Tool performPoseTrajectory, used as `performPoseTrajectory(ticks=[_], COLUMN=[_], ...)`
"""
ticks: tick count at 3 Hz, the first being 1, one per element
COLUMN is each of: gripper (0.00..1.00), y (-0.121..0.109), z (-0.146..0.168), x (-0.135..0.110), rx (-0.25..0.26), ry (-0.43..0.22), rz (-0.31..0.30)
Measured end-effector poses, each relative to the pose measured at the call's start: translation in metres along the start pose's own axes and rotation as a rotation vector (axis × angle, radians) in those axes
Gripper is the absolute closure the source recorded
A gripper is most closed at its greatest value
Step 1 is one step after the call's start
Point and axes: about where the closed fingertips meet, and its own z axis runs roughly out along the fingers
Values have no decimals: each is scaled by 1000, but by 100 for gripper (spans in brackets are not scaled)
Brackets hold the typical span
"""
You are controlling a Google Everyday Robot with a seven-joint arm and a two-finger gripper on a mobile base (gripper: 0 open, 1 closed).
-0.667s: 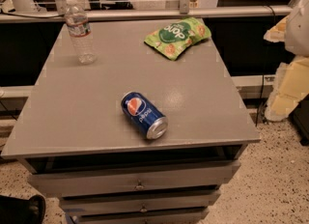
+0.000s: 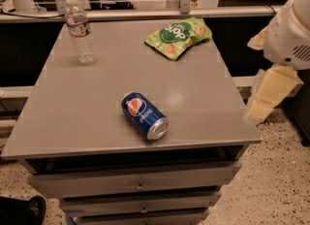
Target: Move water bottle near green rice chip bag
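The water bottle [image 2: 80, 34] is a small clear ribbed bottle with a white cap. It stands upright at the far left corner of the grey table [image 2: 87, 107]. The green rice chip bag [image 2: 177, 36] lies flat at the far right of the table, well apart from the bottle. My gripper [image 2: 265, 99], pale yellow under a white arm, hangs off the table's right edge beside the front right corner. It points down and left, holds nothing, and is far from both the bottle and the bag.
A blue Pepsi can [image 2: 144, 115] lies on its side near the table's front middle. Drawers [image 2: 140, 185] sit under the tabletop. A rail and counter [image 2: 145, 13] run behind the table. The floor is speckled at the right.
My gripper has moved a little to the left, closer to the table's right edge. The bottle, bag and can have not moved.
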Motion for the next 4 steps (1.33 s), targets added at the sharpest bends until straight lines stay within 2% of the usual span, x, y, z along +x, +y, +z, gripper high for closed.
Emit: performPoseTrajectory(ticks=[1, 3, 4], gripper=[0, 0, 0], y=[13, 32, 36], z=[36, 90, 102], x=[-36, -95, -120], rx=[-44, -195, -250], ry=[-34, -102, -150], rz=[50, 284, 372])
